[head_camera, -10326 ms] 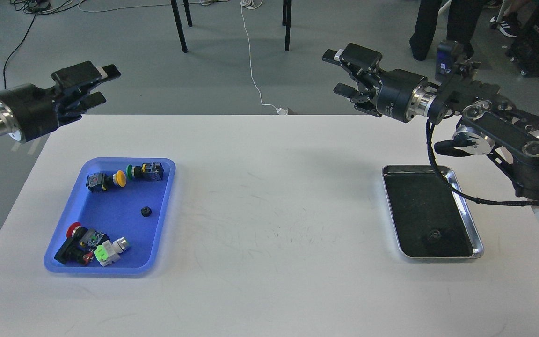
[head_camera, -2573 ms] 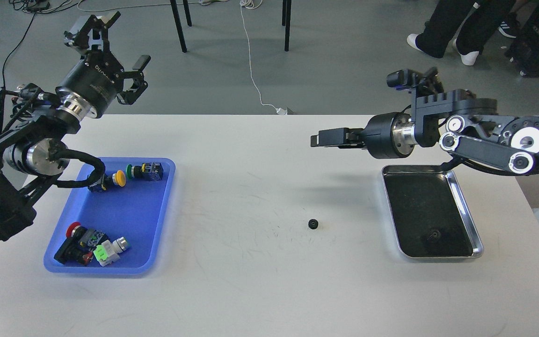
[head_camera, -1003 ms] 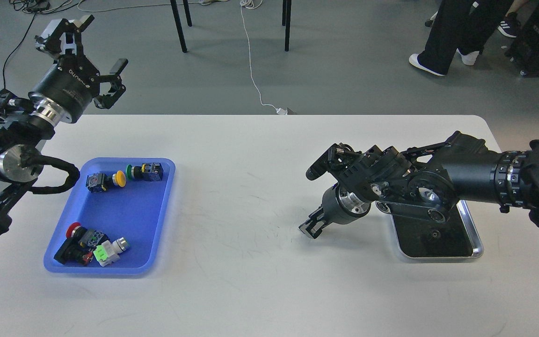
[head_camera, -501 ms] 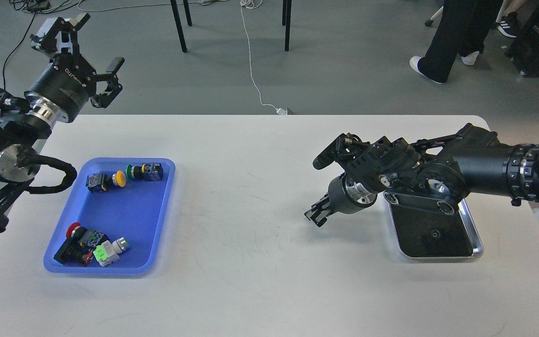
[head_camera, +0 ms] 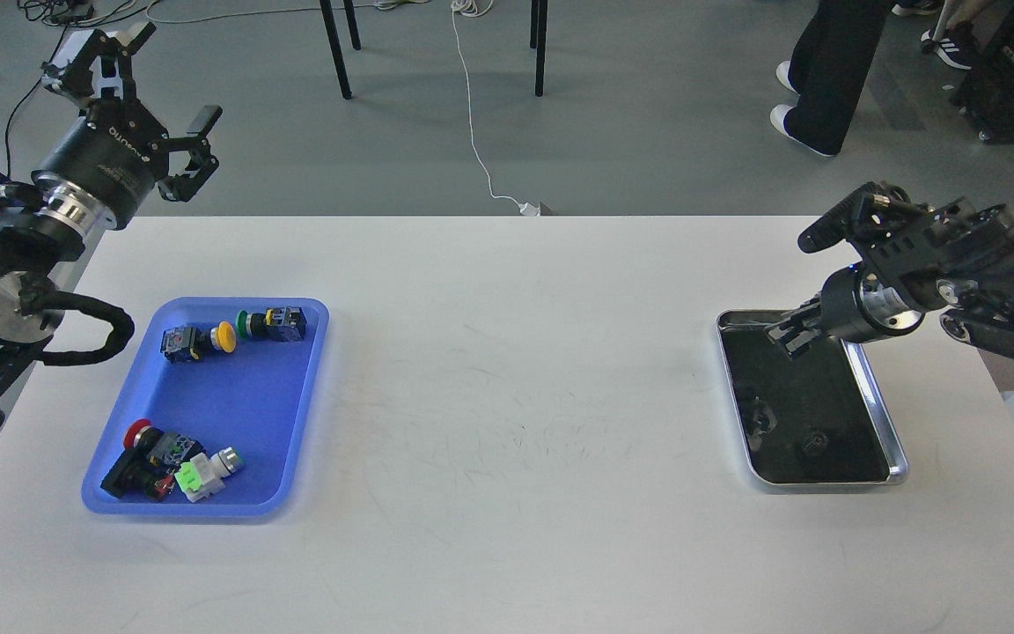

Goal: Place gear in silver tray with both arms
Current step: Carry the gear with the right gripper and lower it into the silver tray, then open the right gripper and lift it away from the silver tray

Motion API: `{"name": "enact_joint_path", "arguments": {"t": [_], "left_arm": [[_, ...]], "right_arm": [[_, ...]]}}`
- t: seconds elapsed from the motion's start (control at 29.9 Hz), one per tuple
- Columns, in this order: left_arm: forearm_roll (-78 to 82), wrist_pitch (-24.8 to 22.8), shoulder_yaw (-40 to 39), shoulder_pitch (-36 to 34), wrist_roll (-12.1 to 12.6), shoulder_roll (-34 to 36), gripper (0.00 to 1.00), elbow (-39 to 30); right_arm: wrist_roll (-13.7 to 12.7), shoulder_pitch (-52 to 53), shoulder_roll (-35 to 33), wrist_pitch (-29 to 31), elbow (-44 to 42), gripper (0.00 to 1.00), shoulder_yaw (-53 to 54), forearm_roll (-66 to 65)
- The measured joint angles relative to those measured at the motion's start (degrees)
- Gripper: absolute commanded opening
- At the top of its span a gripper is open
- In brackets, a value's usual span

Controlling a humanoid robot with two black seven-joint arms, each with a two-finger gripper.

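head view | right gripper [head_camera: 790,339] angled down over the far end of the silver tray [head_camera: 878,412], fingers small and dark, spread unclear, grip unclear | left gripper [head_camera: 133,84] raised beyond the table's [head_camera: 507,493] far-left corner, fingers spread wide, empty | small dark gear-like mark on tray floor

Grey floor [head_camera: 665,114] (cabled); white table [head_camera: 507,528].

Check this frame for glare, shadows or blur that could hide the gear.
Head view: sharp and evenly lit, shadows soft. The silver tray has a bright glinting rim, but its dark reflective floor swallows small dark parts, so the gear cannot be confirmed. The right gripper, dark and small over the tray, hides its finger gap.
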Motion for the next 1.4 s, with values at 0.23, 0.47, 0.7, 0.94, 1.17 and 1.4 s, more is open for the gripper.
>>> {"name": "enact_joint_path", "arguments": {"t": [0.23, 0.47, 0.7, 0.94, 1.17, 1.4], "left_arm": [[0.1, 0.3, 0.0, 0.2, -0.7, 0.0, 0.98, -0.2], [0.1, 0.5, 0.0, 0.2, -0.7, 0.0, 0.98, -0.2], [0.0, 0.7, 0.0, 0.2, -0.7, 0.2, 0.98, -0.2], [0.0, 0.8, -0.1, 0.2, -0.7, 0.1, 0.98, -0.2], [0.0, 0.8, -0.2, -0.1, -0.4, 1.0, 0.98, -0.3], [0.0, 0.3, 0.0, 0.0, -0.2, 3.7, 0.98, -0.8]], "right_arm": [[-0.3, -3.4, -1.1, -3.0, -0.6, 0.24, 0.2, -0.4], [-0.2, -4.6, -1.3, -3.4, -0.6, 0.29, 1.5, -0.3], [-0.1, -6.3, -3.9, -3.5, 0.3, 0.58, 4.3, -0.3], [-0.1, -8.6, -6.1, -3.7, 0.8, 0.94, 7.0, -0.3], [-0.3, -10.3, -7.2, -4.2, 1.5, 0.98, 22.6, 4.1], [-0.3, -11.7, -7.5, -4.5, 2.5, 0.98, 36.3, 24.7]]}}
